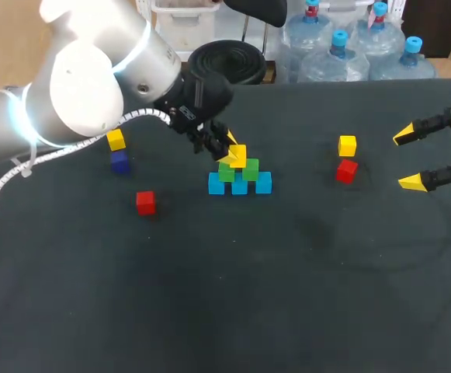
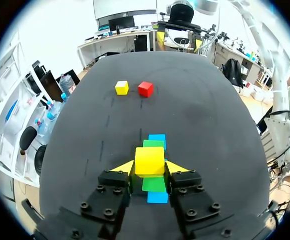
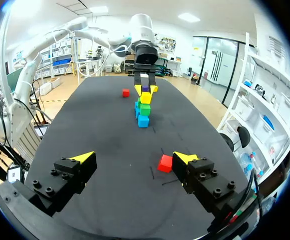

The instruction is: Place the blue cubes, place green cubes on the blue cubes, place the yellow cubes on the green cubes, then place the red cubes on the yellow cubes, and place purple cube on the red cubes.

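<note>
Left wrist view: L gripper (image 2: 149,167) clamps yellow cube (image 2: 149,159) directly above green cubes (image 2: 153,184); R gripper (image 1: 408,159) spread wide, well apart.

Three light blue cubes (image 1: 239,186) form a closely spaced row mid-table, with two green cubes (image 1: 250,169) side by side on them and a yellow cube (image 1: 238,155) above the greens, clasped by the left gripper (image 2: 149,167). Far left, a second yellow cube (image 1: 116,140) lies just behind a purple cube (image 1: 119,161), with a red cube (image 1: 145,202) nearer. To the right, a third yellow cube (image 1: 347,144) lies just behind another red cube (image 1: 346,170).
</note>
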